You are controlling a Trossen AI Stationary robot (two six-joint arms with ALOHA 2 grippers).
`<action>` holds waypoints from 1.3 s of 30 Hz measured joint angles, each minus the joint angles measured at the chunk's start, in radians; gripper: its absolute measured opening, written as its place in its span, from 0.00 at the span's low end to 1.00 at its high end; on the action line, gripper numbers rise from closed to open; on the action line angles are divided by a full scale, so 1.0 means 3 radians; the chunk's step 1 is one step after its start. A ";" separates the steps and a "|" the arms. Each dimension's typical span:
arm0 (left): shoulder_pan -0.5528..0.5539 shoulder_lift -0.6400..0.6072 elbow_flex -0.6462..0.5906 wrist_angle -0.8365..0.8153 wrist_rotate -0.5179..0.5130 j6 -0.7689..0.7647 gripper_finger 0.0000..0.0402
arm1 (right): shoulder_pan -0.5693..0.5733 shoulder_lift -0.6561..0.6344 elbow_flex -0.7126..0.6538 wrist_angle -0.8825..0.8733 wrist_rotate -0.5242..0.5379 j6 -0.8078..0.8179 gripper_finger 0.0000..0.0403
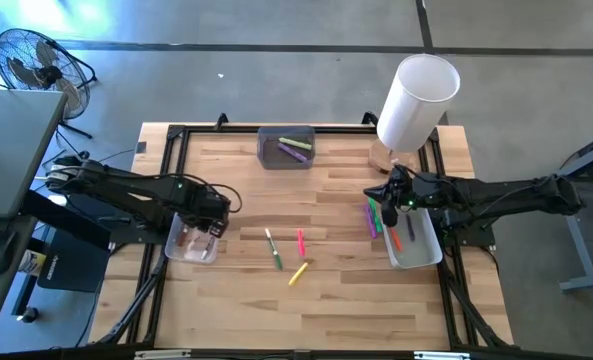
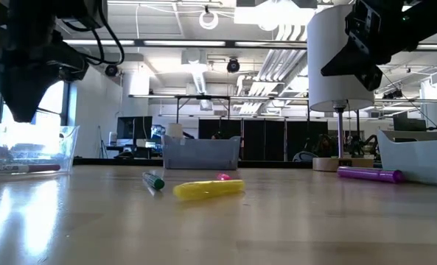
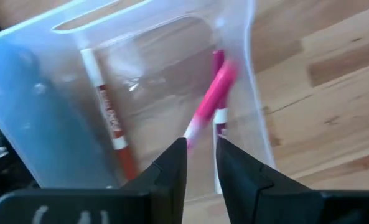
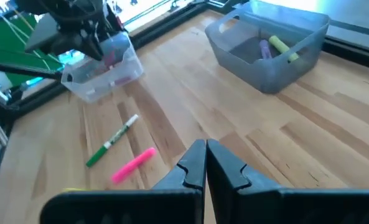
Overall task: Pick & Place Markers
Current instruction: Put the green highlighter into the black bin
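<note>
**Left gripper over the clear bin, right gripper above the white tray**

The left gripper (image 1: 212, 214) hangs over the clear plastic bin (image 1: 176, 249) at the left side of the pale wooden table (image 1: 326, 290). In the left wrist view its two dark fingers (image 3: 172, 167) stand a narrow gap apart and hold nothing. Just past their tips a pink marker (image 3: 210, 102) lies tilted inside the bin, beside a white marker with a red end (image 3: 107, 118) along the bin's floor. From table height, another marker shows through the bin's clear wall.

The right gripper (image 1: 390, 196) is raised above the right side of the table, near the far end of the white rectangular tray (image 1: 423, 253). Its fingers (image 4: 194, 167) are pressed together with nothing between them. An orange-red marker (image 1: 396, 240) lies in the tray, and a cluster of green and purple markers (image 1: 373, 217) rests on the wood just beside the tray's left edge.

Three markers lie loose in the middle of the table: a green-and-white marker (image 1: 273, 249), a short pink marker (image 1: 300, 241) beside it, and a yellow marker (image 1: 297, 273) nearer the front edge. They are apart from one another.

At the back edge sits a grey translucent bin (image 1: 285, 148) holding a yellow-green marker (image 1: 296, 144) and a purple marker (image 1: 294, 155). A tall white cylinder (image 1: 417, 102) stands at the back right corner, on a small wooden base.
</note>
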 joint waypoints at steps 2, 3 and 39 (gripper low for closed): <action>0.0000 -0.0001 0.0000 -0.0055 -0.0035 0.0036 0.23 | 0.0000 0.0011 0.0000 -0.0005 0.0017 0.0003 0.00; 0.0000 -0.0001 0.0000 -0.0045 -0.0043 0.0076 0.24 | 0.0000 0.0015 0.0000 -0.0019 0.0017 0.0003 0.00; 0.0001 0.0519 0.1173 0.1424 -0.0693 0.3654 0.01 | -0.0003 0.0049 0.0000 0.0114 0.0151 0.0218 0.00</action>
